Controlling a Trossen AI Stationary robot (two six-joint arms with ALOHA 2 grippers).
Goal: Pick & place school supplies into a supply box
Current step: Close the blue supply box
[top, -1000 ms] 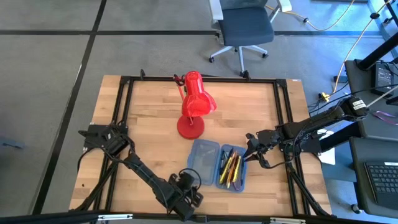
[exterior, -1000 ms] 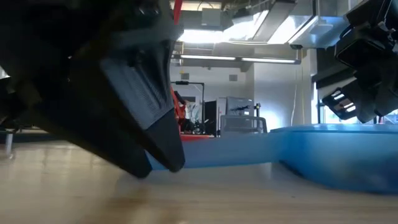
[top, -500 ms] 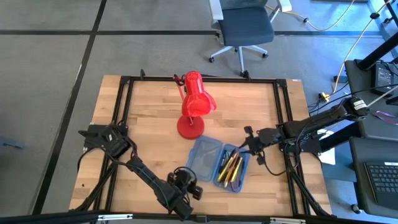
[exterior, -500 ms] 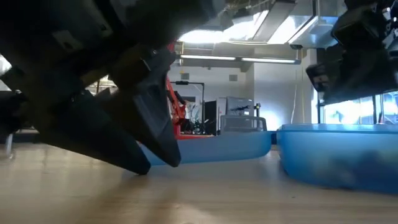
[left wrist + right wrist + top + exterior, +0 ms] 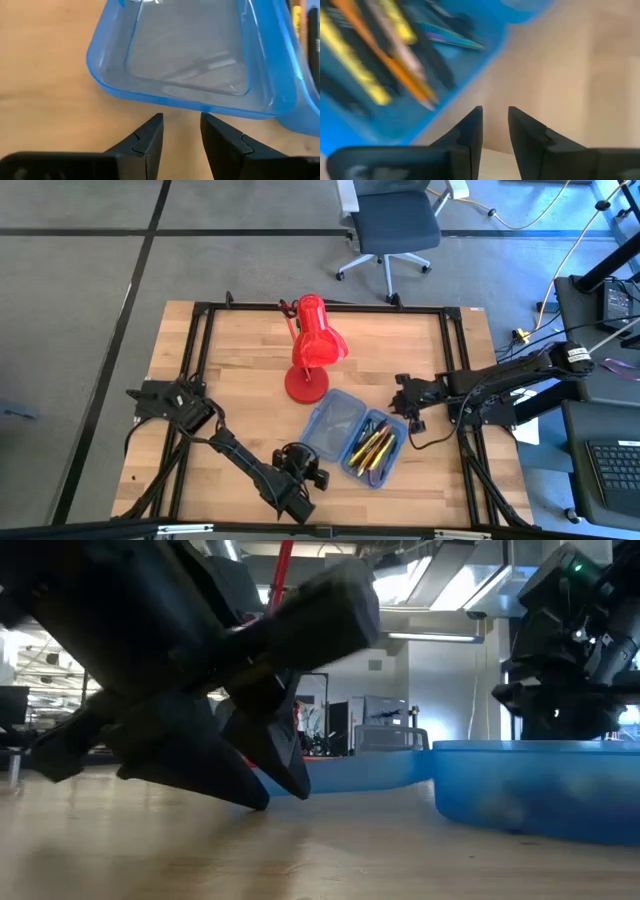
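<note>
The supply box point(image 5: 355, 438) lies open and turned askew on the table, near the red lamp's base. Its left half point(image 5: 185, 55) is empty. Its right half point(image 5: 375, 448) holds the school supplies point(image 5: 380, 55): yellow, orange and black pens and pencils lying side by side. My left gripper point(image 5: 181, 125) is open by a narrow gap and points at the empty half's near rim, just short of it. Beside the full half's far right corner, my right gripper point(image 5: 495, 117) is also narrowly open over bare wood, with nothing between its fingers.
A red desk lamp point(image 5: 315, 350) stands on its round base just beyond the box. A black frame point(image 5: 455, 370) runs round the tabletop. Bare wood lies to the left of the box and along the far side.
The supply box has turned on the table, its far end swinging toward the right edge, and the pens have turned with it. My right gripper went in at the box's far right corner, then drew back toward the far side and rolled. My left gripper moved toward the box and rolled.
</note>
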